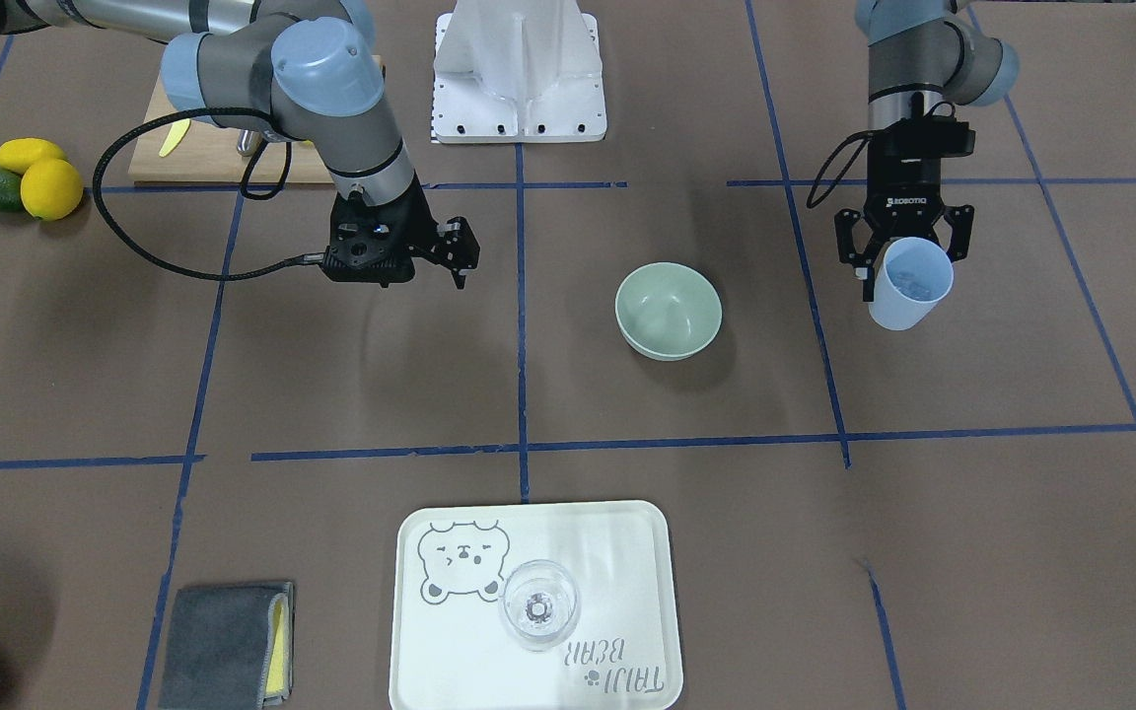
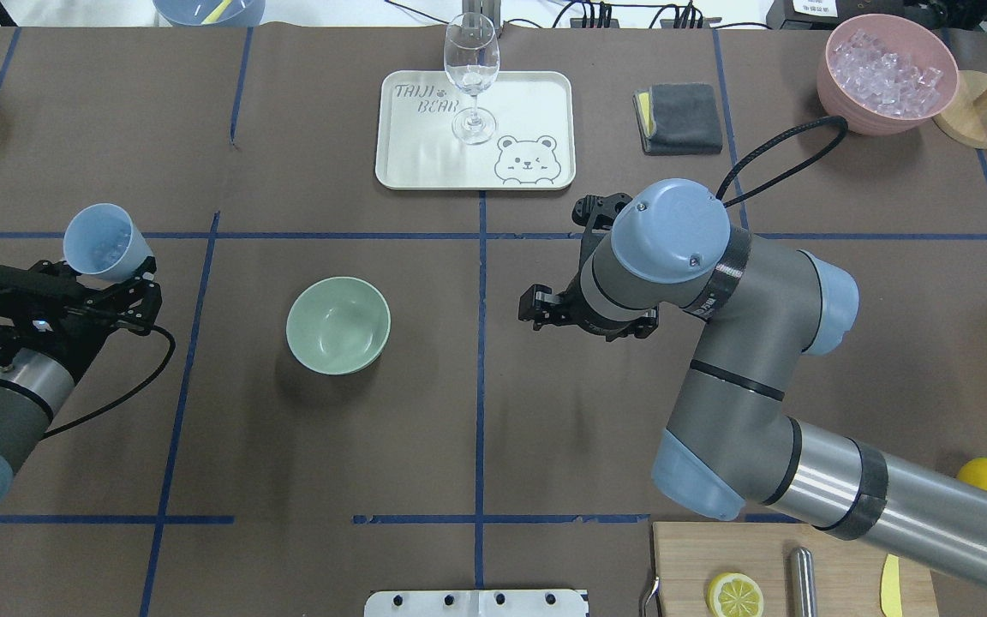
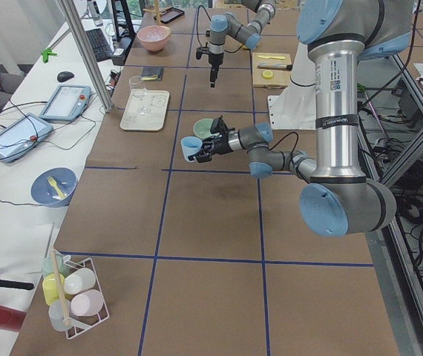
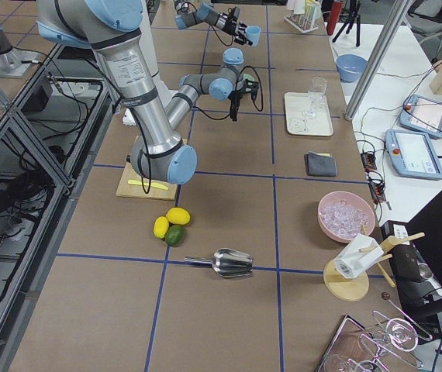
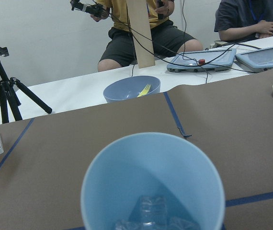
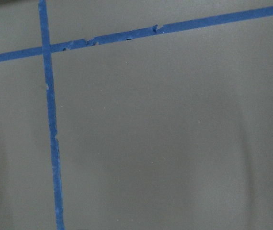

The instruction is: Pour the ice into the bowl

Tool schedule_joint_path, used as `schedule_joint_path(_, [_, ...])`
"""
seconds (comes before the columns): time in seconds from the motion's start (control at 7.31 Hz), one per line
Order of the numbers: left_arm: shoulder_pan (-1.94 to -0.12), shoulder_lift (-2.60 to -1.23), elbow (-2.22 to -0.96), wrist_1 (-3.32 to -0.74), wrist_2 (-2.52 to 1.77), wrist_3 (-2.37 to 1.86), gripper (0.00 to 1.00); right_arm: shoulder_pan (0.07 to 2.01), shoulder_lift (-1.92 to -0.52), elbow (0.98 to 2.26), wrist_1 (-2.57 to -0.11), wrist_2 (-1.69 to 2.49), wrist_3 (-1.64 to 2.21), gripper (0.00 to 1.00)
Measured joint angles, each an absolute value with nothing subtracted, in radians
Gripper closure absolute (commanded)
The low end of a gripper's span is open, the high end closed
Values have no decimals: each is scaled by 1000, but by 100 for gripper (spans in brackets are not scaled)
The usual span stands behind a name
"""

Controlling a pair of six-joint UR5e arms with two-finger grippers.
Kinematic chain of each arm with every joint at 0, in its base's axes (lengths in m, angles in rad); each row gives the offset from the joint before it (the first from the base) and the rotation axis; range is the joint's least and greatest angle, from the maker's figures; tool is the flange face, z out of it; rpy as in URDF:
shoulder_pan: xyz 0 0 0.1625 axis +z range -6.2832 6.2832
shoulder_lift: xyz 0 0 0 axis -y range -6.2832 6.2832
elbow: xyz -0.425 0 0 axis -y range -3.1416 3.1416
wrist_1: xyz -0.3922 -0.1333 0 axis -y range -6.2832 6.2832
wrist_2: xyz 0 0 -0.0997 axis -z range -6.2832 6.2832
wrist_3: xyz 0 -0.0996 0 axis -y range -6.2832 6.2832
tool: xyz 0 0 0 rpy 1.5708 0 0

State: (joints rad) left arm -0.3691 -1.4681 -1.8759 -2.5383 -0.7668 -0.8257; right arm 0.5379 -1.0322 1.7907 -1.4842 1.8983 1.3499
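Note:
The pale sage-green bowl (image 2: 338,325) stands empty on the brown table, and also shows in the front view (image 1: 669,309). My left gripper (image 2: 112,272) is shut on a light blue cup (image 2: 104,242) and holds it above the table, well to the left of the bowl and apart from it. The cup (image 1: 911,284) is tilted slightly. Clear ice cubes (image 5: 148,216) lie at the bottom of the cup (image 5: 151,177). My right gripper (image 1: 460,254) hangs open and empty above the table on the bowl's other side.
A white tray (image 2: 408,154) with a wine glass (image 2: 471,77) lies beyond the bowl. A grey cloth (image 2: 678,118) and a pink bowl of ice (image 2: 886,73) are at the far right. A cutting board (image 2: 836,557) and lemons (image 1: 40,177) are near the right arm.

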Motion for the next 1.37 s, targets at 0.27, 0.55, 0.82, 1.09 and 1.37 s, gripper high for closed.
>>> schedule_joint_path(0.27, [-363,-1529,-1850,-2535,-763,-685,100,538,-1044,1796,-1483,1898,1350,0])
schedule_joint_path(0.55, [-361,-1573,-1824,-2515,-748,-560,100,538,-1044,1796,-1483,1898,1350,0])
schedule_joint_path(0.82, [-348,-1618,-1820,-2388,-634,-478,100,538,-1042,1795,-1483,1898,1350,0])
schedule_joint_path(1.09, [-310,-1665,-1826,-2245,-550,-457,100,538,-1042,1795,-1483,1898,1350,0])
schedule_joint_path(1.37, [-261,-1689,-1822,-2161,-469,-452,100,538,-1042,1795,-1483,1898,1350,0])
